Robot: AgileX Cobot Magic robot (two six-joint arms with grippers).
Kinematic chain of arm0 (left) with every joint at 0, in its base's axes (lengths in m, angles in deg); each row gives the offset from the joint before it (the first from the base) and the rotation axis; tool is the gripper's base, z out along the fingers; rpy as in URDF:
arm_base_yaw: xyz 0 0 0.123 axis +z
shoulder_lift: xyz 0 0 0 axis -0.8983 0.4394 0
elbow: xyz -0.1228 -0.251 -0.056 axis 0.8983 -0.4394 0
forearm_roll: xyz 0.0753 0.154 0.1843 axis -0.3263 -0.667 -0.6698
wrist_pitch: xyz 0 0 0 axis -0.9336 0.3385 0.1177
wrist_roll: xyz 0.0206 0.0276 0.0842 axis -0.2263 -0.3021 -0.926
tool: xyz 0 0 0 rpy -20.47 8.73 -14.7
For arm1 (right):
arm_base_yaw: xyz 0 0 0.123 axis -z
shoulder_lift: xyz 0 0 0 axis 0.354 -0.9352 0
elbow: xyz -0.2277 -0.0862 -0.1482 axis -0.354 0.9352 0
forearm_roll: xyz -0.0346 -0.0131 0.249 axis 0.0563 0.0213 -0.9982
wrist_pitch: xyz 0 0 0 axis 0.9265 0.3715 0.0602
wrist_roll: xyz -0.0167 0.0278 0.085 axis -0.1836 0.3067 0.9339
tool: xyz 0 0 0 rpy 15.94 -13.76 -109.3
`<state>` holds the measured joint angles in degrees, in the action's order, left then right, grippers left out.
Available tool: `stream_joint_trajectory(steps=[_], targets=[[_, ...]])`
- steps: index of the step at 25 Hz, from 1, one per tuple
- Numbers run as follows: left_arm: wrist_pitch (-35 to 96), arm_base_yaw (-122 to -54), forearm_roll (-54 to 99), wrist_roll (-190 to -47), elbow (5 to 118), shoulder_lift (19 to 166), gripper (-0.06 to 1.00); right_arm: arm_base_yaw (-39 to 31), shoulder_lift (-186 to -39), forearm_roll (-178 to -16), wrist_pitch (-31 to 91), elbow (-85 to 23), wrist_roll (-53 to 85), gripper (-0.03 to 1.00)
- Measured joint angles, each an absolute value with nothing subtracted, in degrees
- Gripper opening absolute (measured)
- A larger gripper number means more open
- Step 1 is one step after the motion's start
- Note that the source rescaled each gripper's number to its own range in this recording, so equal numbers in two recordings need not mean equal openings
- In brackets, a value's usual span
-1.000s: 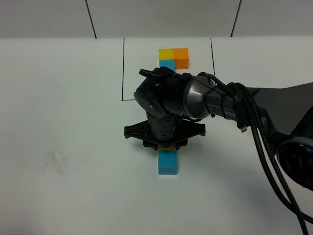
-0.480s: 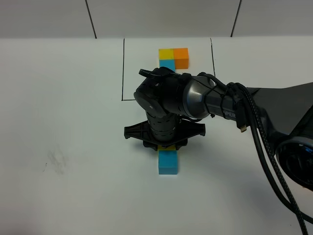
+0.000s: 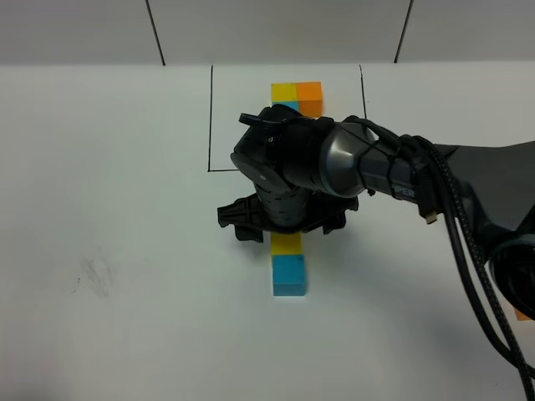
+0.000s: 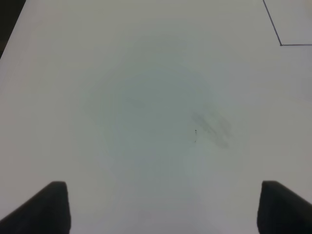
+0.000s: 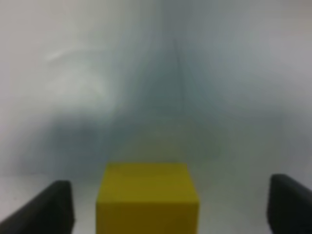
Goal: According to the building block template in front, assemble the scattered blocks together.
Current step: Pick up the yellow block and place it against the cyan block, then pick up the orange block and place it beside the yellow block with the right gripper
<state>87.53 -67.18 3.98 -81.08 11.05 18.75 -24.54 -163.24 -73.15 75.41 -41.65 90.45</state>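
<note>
Two loose cubes in a row under the spread right pincer

The yellow cube (image 3: 286, 244) and the cyan cube (image 3: 289, 276) touch face to face on the white tabletop (image 3: 125, 209). They form a short bar whose long axis points from the near edge toward the template (image 3: 310, 98), with the yellow end farther away. Both are plain, matte and equal in size. The template sits inside a thin black frame (image 3: 211, 117): yellow and orange side by side, with cyan below the yellow and partly hidden by the arm. The right pincer (image 3: 282, 224) hovers over the yellow cube, its jaws wide and clear of it, gripping nothing. The left pincer (image 4: 164, 187) is also spread, with only bare tabletop between its fingers.
</note>
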Motion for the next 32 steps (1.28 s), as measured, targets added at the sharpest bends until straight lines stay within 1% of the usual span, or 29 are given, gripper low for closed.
stream_joint_trajectory(steps=[2,4,8,11,15,18,23,26,29,32], targets=[[87.5,-67.2,4.0,-81.1,11.0,18.8,0.65,-24.5,-160.8,-70.4,75.4,-41.7,89.9,0.91],[87.5,-67.2,4.0,-81.1,11.0,18.8,0.65,-24.5,-158.4,-66.2,75.6,-41.7,89.8,0.97],[87.5,-67.2,4.0,-81.1,11.0,18.8,0.65,-23.9,-150.5,-54.1,78.6,-41.7,89.8,0.99],[87.5,-67.2,4.0,-81.1,11.0,18.8,0.65,-20.9,-143.5,-49.6,81.9,-41.7,87.8,1.0],[87.5,-67.2,4.0,-81.1,11.0,18.8,0.65,-13.4,-134.2,-48.9,87.4,-41.7,78.7,1.0],[87.5,-67.2,4.0,-81.1,11.0,18.8,0.65,-6.9,-128.0,-50.7,89.3,-41.7,67.9,0.99],[87.5,-67.2,4.0,-81.1,11.0,18.8,0.65,8.8,-116.9,-63.6,90.0,-41.7,50.9,0.99],[87.5,-67.2,4.0,-81.1,11.0,18.8,0.65,17.1,-112.4,-71.4,90.3,-41.4,42.7,0.99],[87.5,-67.2,4.0,-81.1,11.0,18.8,0.65,23.1,-109.2,-77.3,90.3,-38.7,38.6,0.98],[87.5,-67.2,4.0,-81.1,11.0,18.8,0.65,26.6,-106.7,-79.6,90.3,-31.2,36.3,0.95]])
